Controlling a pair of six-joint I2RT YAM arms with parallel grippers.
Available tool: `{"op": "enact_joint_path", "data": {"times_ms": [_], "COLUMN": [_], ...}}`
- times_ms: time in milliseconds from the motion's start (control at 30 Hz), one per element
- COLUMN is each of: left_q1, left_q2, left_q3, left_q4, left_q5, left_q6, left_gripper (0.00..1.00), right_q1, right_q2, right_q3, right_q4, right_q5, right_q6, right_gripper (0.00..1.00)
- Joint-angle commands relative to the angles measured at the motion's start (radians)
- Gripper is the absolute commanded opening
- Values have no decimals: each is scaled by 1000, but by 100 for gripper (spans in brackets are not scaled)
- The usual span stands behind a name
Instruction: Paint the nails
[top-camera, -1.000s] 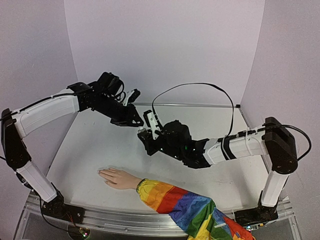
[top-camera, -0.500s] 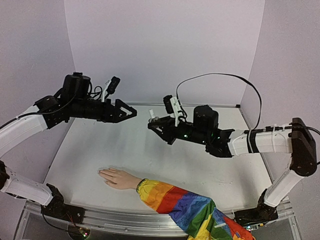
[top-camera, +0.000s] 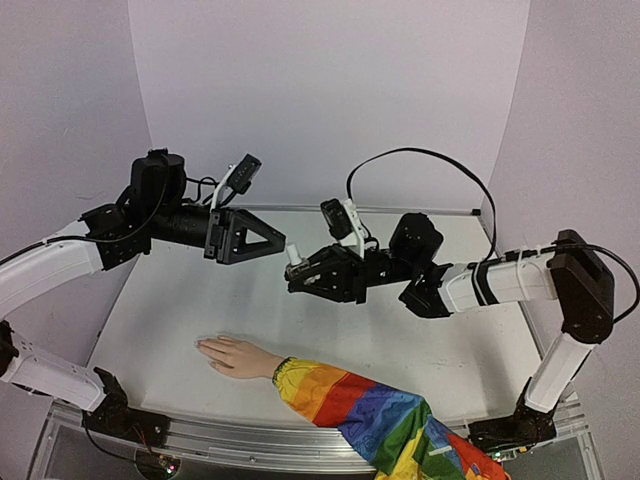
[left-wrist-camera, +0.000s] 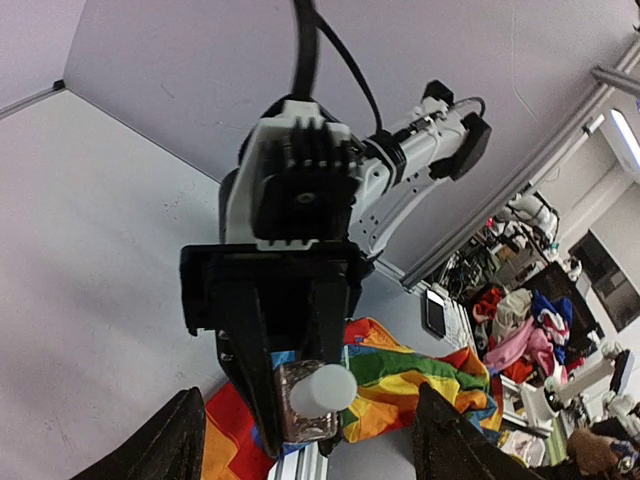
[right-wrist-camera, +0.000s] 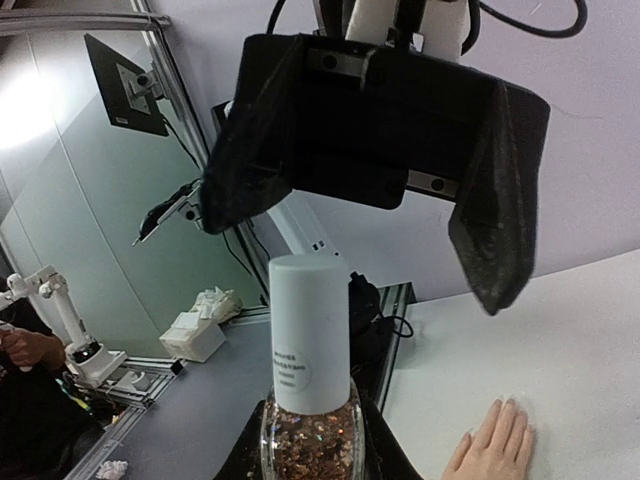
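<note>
My right gripper (top-camera: 297, 272) is shut on a small glitter polish bottle (top-camera: 294, 262) with a white cap (right-wrist-camera: 309, 332), held up in mid-air, cap pointing up. My left gripper (top-camera: 272, 243) hangs open just left of it, facing the cap. In the left wrist view the cap (left-wrist-camera: 322, 388) sits between my spread fingers (left-wrist-camera: 186, 438) without touching them. The pale mannequin hand (top-camera: 232, 356) lies flat on the table below, rainbow sleeve (top-camera: 370, 415) trailing right. Its nails (right-wrist-camera: 512, 404) show at the fingertips, bare and skin-coloured.
White table (top-camera: 200, 290) with purple walls behind and at both sides. A black cable (top-camera: 420, 160) loops above the right arm. The sleeve drapes over the table's front rail (top-camera: 230, 435).
The left gripper stayed open. Both arms drew apart, and now the left jaws face the bottle cap again at close range.
</note>
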Motion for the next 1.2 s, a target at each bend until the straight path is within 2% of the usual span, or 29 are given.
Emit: {"op": "enact_joint_path", "data": {"times_ms": [0,233,300,400,467,567,700,767,800,833,867,900,933,967,1000,1067,1167], "left_q1": [-20,-47,-48,-48,-48,-55,-70,-84,-97,-116,-133,-146,-151,-152,-152,-153,-152], "left_q2": [27,87,95,94,91,86,76,75,81,87,95,100,107,115,125,143,160], "left_q3": [82,117,115,112,113,113,120,136,155,177,194,203,205,205,207,214,225], "left_q4": [71,71,71,67,63,54,14,-36,-77,-125,-175,-193,-197,-199,-200,-203,-202], "left_q5": [100,129,126,90,72,-2,-122,-209,-271,-353,-469,-535,-580,-611,-630,-634,-625], "left_q6": [49,48,42,42,42,39,49,78,96,114,124,115,96,65,38,8,7], "left_gripper": [69,56,54,46,37,12,0,0,0,0,0,0,0,0,0,0,0], "right_q1": [-3,-3,-5,-13,-21,-21,-21,-19,-14,5,52,131,173,200,216,226,225], "right_q2": [37,67,54,32,23,14,-20,-60,-84,-111,-134,-139,-130,-116,-101,-82,-89], "right_q3": [71,110,99,75,72,65,42,43,50,68,93,125,144,150,160,182,160], "right_q4": [207,210,209,209,210,206,113,-49,-162,-290,-476,-561,-581,-556,-534,-520,-451], "right_q5": [-95,-72,-57,-24,-16,-7,111,260,415,634,978,1328,1575,1733,1828,1859,1671], "right_q6": [106,117,105,90,93,90,20,-90,-151,-216,-278,-323,-374,-435,-477,-526,-601], "right_gripper": [0,0,0,0,0,0,0,0,0,0,0,0,0,0,0,0,0]}}
